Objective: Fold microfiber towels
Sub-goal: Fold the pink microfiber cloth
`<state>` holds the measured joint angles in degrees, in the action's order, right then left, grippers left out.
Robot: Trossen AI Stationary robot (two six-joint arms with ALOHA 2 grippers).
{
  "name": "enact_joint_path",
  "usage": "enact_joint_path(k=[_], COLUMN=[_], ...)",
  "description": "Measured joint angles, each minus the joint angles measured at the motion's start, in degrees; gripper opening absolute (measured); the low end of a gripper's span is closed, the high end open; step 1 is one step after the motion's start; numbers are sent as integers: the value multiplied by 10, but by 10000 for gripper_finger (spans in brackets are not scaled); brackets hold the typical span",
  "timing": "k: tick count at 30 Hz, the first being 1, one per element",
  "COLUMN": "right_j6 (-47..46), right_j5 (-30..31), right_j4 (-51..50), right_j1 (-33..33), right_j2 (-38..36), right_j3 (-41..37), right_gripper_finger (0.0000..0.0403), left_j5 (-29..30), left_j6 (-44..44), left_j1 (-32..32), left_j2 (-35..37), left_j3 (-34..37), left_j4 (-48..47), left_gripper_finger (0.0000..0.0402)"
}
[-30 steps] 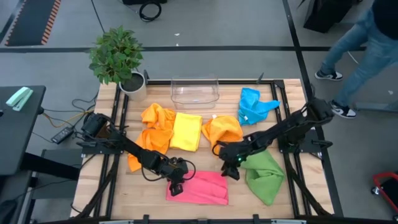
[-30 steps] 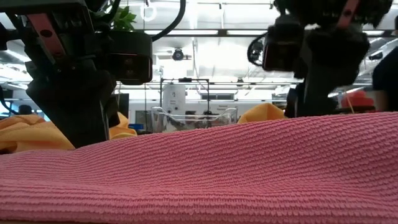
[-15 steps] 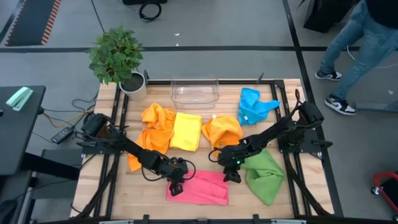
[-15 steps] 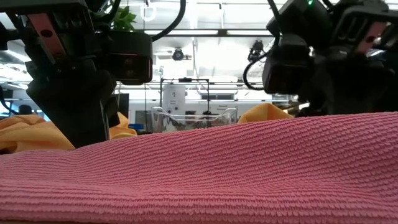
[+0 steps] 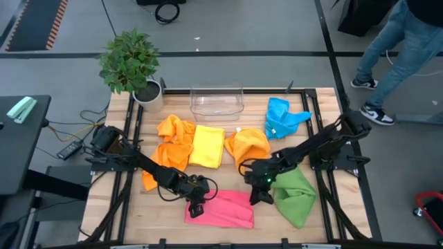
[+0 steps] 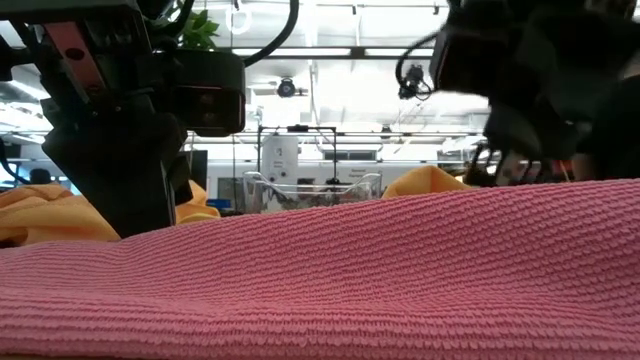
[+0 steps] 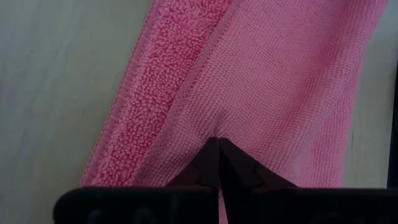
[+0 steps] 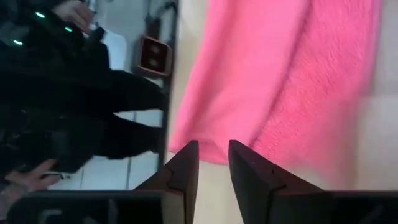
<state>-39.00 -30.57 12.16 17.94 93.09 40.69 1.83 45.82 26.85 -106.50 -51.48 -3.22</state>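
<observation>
A pink towel (image 5: 223, 209) lies flat at the six o'clock edge of the wooden table (image 5: 124, 207), worked on from both sides by two dark robot arms. The left gripper (image 5: 194, 206) sits at the towel's nine o'clock end, its fingers (image 7: 219, 163) pressed fully together on a pinched ridge of pink cloth, as the left wrist view shows. The right gripper (image 5: 259, 196) hangs over the towel's three o'clock corner; in the right wrist view its two fingers (image 8: 186, 163) stand a narrow gap apart with the pink fabric just ahead of them, and nothing is caught between them. A green towel (image 5: 296, 194) lies crumpled beside the right arm toward four o'clock. Across the middle of the table a rumpled orange towel (image 5: 173, 142), a flat yellow towel (image 5: 208, 145) and a second orange towel (image 5: 250, 145) lie side by side, with a blue towel (image 5: 282, 117) bunched toward two o'clock. A clear plastic bin (image 5: 217, 102) stands at twelve o'clock, and a potted plant (image 5: 131, 66) at the ten o'clock corner. A person's legs (image 5: 394, 48) show on the floor beyond the table at two o'clock.
</observation>
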Motion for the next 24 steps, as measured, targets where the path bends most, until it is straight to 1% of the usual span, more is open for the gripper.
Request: enact_joint_path(k=[2,5,8,12,19,24], right_j6=[9,36,50,57,82,101], right_j5=[14,69,115,104,99,142], right_j4=[-7,-36,-71,-98,-96,-132], right_j1=[0,0,-1,-7,-5,-7], right_j2=[-14,-24,-17,11,26,26], right_j3=[0,0,0,0,0,0], right_gripper_finger=[92,91,92,101,140,155], left_j5=[1,1,1,-3,-1,-3], left_j6=[0,0,0,3,16,16], left_j1=[0,0,0,2,6,6], left_j2=[0,0,0,0,0,0], left_j3=[0,0,0,0,0,0], left_j4=[0,0,0,0,0,0], left_gripper_finger=[6,12,16,6,15,6])
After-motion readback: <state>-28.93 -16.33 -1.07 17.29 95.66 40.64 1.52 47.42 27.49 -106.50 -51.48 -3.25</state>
